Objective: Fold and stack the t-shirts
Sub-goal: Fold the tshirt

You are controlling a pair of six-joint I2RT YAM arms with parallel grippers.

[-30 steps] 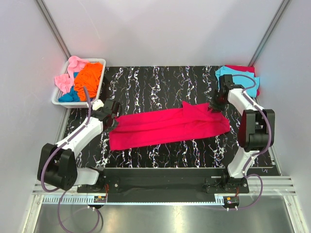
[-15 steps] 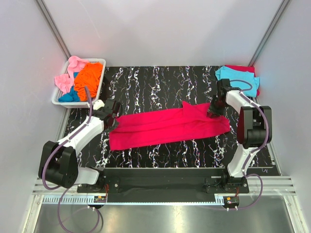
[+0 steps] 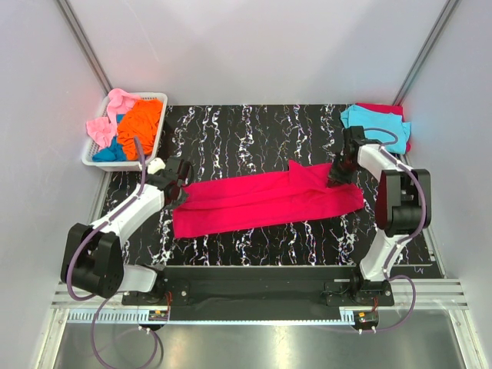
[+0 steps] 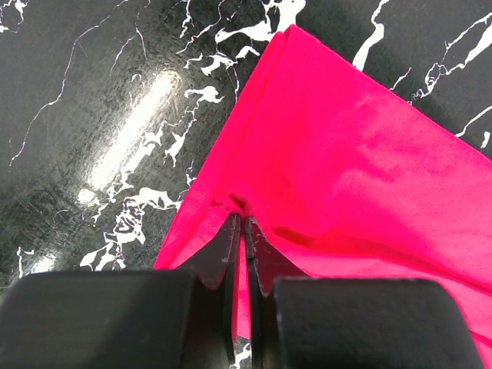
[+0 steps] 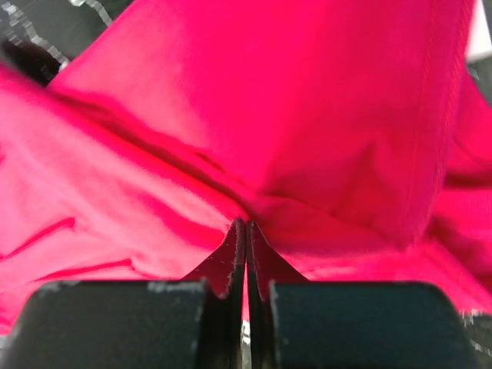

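A white slotted basket sits at the far left corner of the black marbled bench; it holds a crumpled orange t-shirt, a pink t-shirt spilling over the rim, and a blue t-shirt low at the near end; a cyan t-shirt lies at the far right corner; the large crimson-red t-shirt stretches as a long band across the middle of the bench.

The left arm reaches low and forward, the left pincer at the band's left end; the right arm arches over, the right pincer at the band's far right edge.

Only the wrist views show the grips; the left one shows jaws pressed on a small tuck at the shirt's edge, bare bench beside it; the right one is filled with crimson cloth, jaws closed tight on a bunched ridge.
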